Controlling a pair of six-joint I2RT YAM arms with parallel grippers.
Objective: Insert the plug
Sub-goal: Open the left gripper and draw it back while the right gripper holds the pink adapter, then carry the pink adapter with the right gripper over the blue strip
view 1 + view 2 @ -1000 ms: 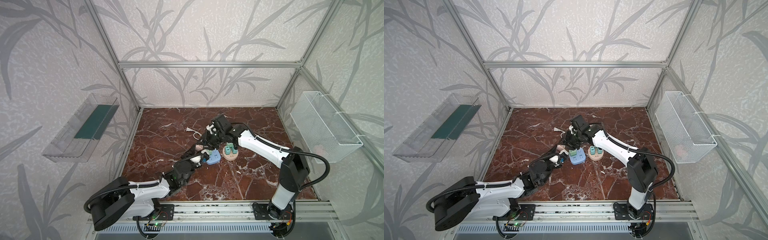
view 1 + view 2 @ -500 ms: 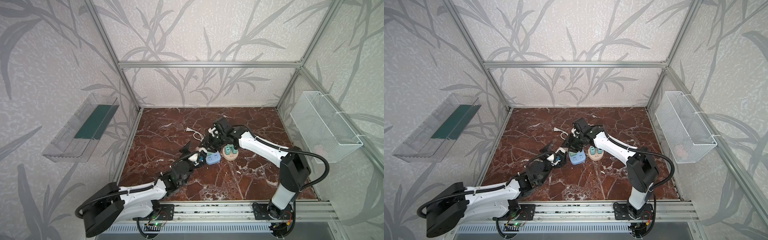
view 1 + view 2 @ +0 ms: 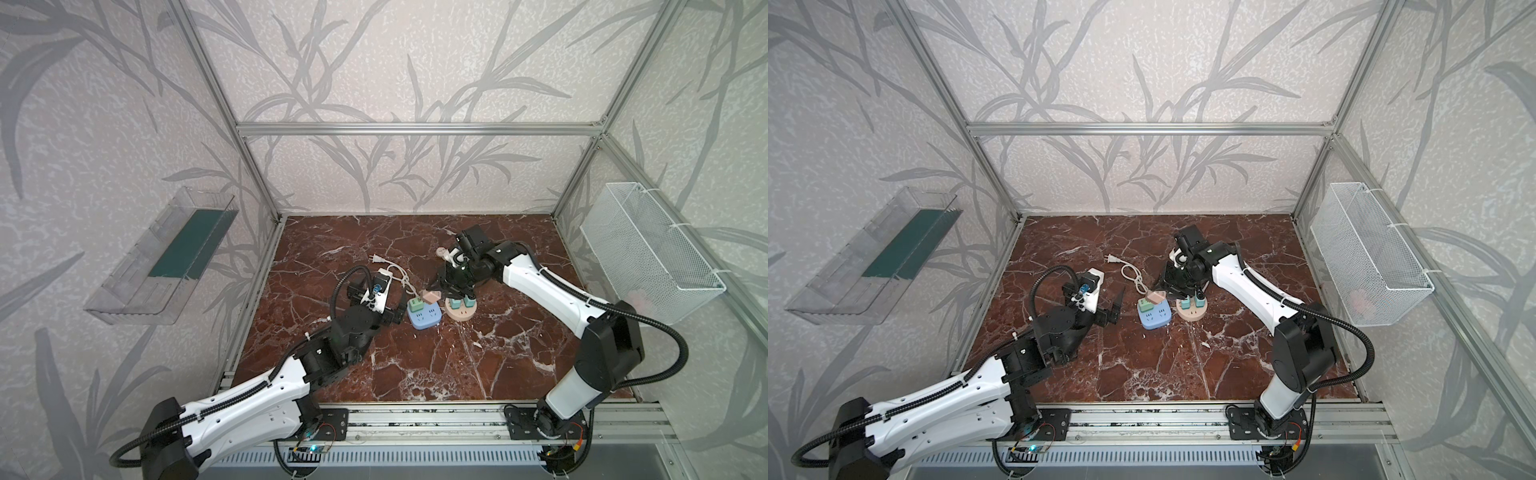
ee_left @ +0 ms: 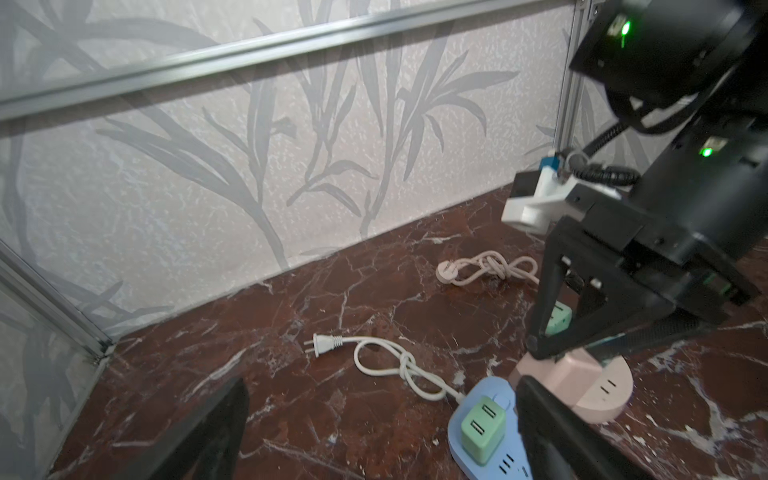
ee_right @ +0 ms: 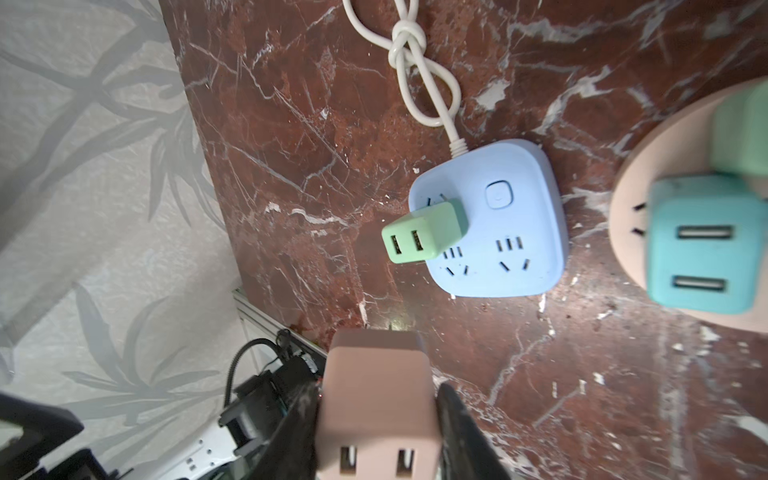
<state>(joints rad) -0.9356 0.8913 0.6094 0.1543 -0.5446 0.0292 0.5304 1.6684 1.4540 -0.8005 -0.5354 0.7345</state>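
The red-brown marble worktop (image 3: 457,365) carries 2 power strips near its middle, just beside each other but apart: a blue rounded-square plastic power strip (image 3: 428,322) and a round pink power strip (image 3: 461,315). A knotted white cord (image 4: 405,361) and a knotted cream cord (image 4: 486,266) lie behind them.

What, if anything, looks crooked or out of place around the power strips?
The green adapter on the blue power strip is seated: in the right wrist view it seems to lean sideways, but only because of the slanted view. The strip's white cord is tied in a knot.
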